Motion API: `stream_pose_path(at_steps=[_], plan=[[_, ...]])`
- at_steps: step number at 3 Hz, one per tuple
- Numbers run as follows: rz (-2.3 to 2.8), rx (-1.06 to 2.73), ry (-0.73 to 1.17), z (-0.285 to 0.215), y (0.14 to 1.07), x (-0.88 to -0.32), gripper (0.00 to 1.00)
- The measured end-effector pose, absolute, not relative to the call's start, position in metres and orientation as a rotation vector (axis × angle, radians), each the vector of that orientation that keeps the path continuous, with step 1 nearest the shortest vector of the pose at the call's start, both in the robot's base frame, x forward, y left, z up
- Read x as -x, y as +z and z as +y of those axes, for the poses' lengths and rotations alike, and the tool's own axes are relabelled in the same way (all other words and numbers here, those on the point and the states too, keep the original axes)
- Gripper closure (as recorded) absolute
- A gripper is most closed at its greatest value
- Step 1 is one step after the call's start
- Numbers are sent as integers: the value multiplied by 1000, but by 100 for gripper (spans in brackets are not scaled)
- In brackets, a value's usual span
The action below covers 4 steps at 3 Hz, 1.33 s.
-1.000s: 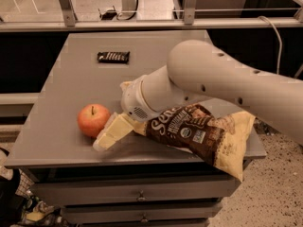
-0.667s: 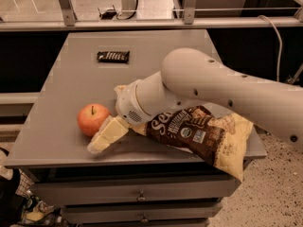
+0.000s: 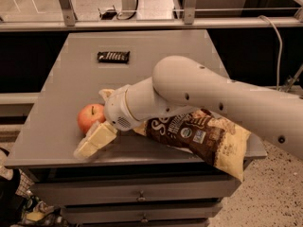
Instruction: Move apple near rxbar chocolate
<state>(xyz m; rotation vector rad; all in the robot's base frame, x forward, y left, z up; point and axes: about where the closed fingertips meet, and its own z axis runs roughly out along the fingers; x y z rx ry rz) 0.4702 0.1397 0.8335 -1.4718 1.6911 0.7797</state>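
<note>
The orange-red apple (image 3: 90, 116) sits on the grey table (image 3: 156, 56) near its front left corner. The rxbar chocolate (image 3: 113, 56), a small black bar, lies flat at the back of the table, a little left of centre, well apart from the apple. My gripper (image 3: 93, 123) is at the apple with its pale fingers (image 3: 97, 138) spread. One finger lies in front of the apple and the other tip shows behind it. The jaws stand open around the apple, which rests on the table. My white arm reaches in from the right.
A large brown-and-yellow chip bag (image 3: 203, 136) lies at the table's front right, partly under my arm and overhanging the front edge. Drawers are below the table front. A metal rail (image 3: 142, 25) runs behind the table.
My arm has moved left and forward, bringing the front finger along the near side of the apple. The apple, the bar and the chip bag have stayed in place.
</note>
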Motion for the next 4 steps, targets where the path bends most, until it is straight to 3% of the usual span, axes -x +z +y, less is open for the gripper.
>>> stream_pose_path(at_steps=[2, 3, 4], plan=[[1665, 1479, 786, 147, 835, -465, 50], [1661, 1485, 784, 149, 837, -463, 80], [1657, 1490, 781, 151, 838, -462, 100]])
